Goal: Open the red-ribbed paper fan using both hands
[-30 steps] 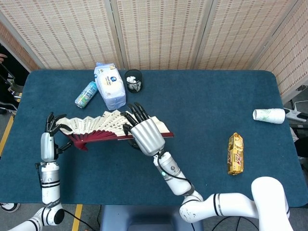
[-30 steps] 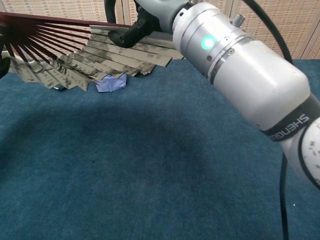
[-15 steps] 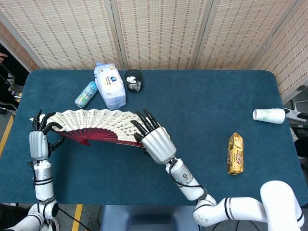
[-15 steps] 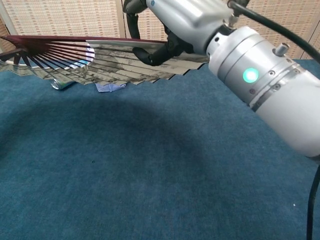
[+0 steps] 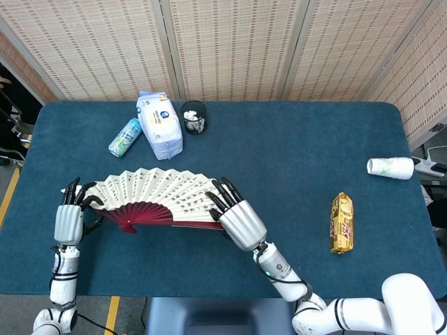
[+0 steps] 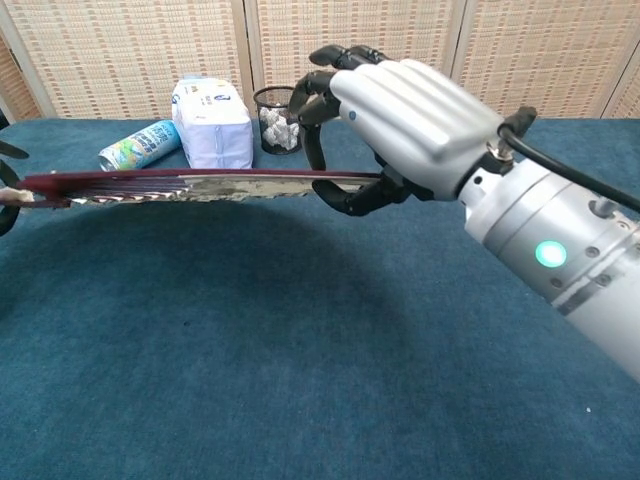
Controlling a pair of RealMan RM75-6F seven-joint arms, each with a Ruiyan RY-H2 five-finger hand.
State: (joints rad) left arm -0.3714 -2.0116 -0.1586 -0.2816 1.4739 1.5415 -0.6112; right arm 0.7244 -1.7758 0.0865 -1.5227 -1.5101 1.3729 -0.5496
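Note:
The paper fan (image 5: 159,197) is spread into a wide half circle, cream leaf with dark red ribs meeting at a pivot (image 5: 128,224). It hangs flat above the blue table. My left hand (image 5: 70,218) grips its left end rib. My right hand (image 5: 237,218) pinches the right end rib. In the chest view the fan (image 6: 190,184) shows edge-on as a thin level strip, with my right hand (image 6: 400,130) gripping its right end. Only a dark fingertip of the left hand shows at that view's left edge.
At the back of the table lie a green can (image 5: 125,137), a white wipes pack (image 5: 160,124) and a black cup (image 5: 194,116). A gold snack bar (image 5: 341,222) and a tipped paper cup (image 5: 390,167) sit at the right.
The fan has spread wider and lowered to a flat, level pose. My right hand moved right and toward me; my left hand shifted slightly toward me and down.

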